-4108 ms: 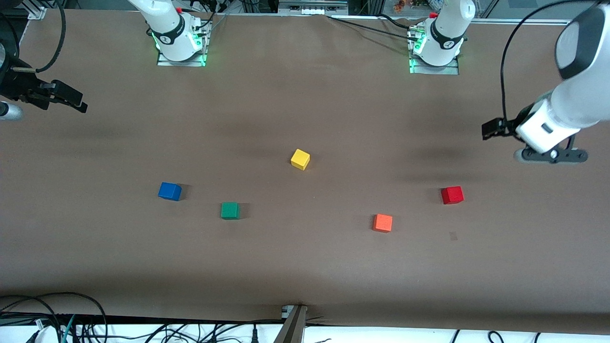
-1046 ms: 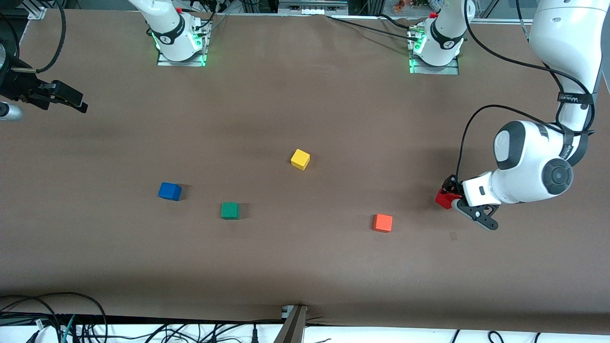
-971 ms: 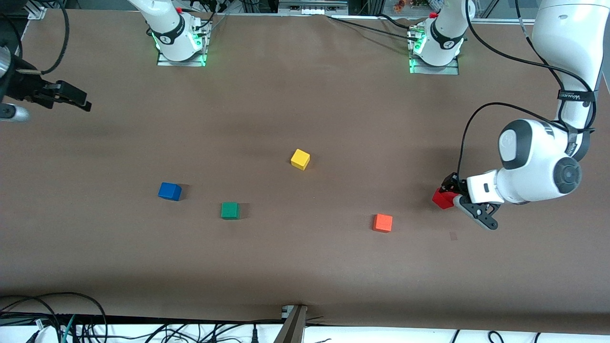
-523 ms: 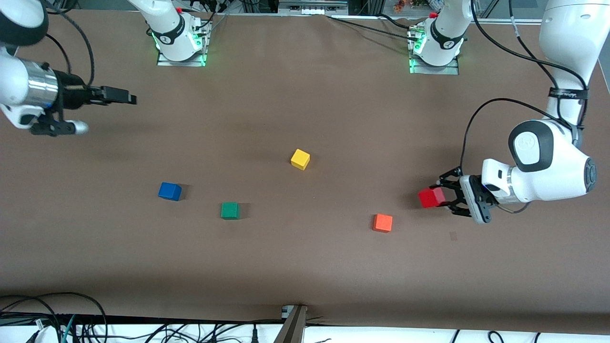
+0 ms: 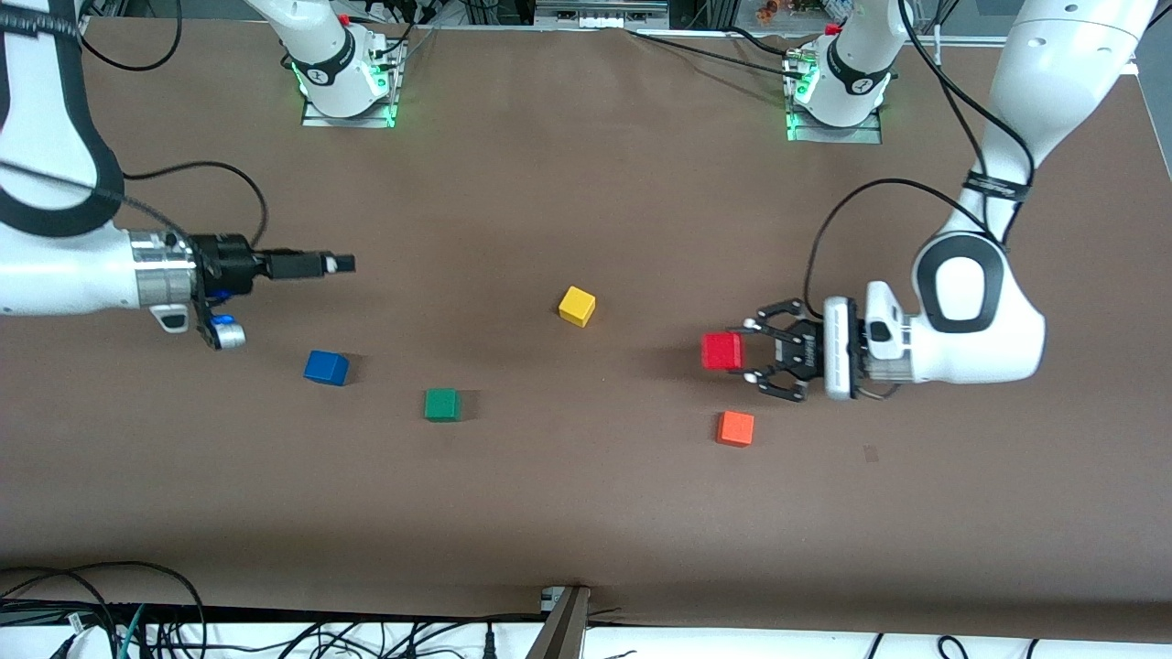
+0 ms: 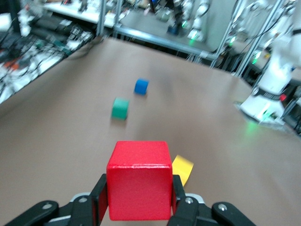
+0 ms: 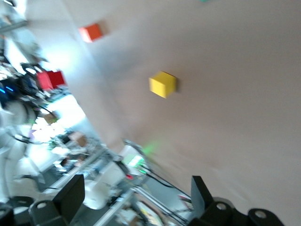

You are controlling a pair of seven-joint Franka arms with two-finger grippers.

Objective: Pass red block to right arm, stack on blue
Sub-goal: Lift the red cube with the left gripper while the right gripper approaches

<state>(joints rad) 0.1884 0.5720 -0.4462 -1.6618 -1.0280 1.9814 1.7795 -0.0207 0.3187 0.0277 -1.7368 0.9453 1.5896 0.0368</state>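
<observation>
Left gripper (image 5: 746,350) clamps red block (image 5: 722,351) above table (image 5: 586,513); right gripper (image 5: 343,264), fingers spread wide, hovers near blue cube (image 5: 326,367).

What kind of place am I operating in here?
Likely a robotics lab: brown table with bolted arm bases, loose cables at its edge, metal racks around it. Left hand holds the red block; right hand hovers.

yellow cube (image 5: 577,306): mid-table | green cube (image 5: 441,404): nearer camera | orange cube (image 5: 735,427): nearest camera
</observation>
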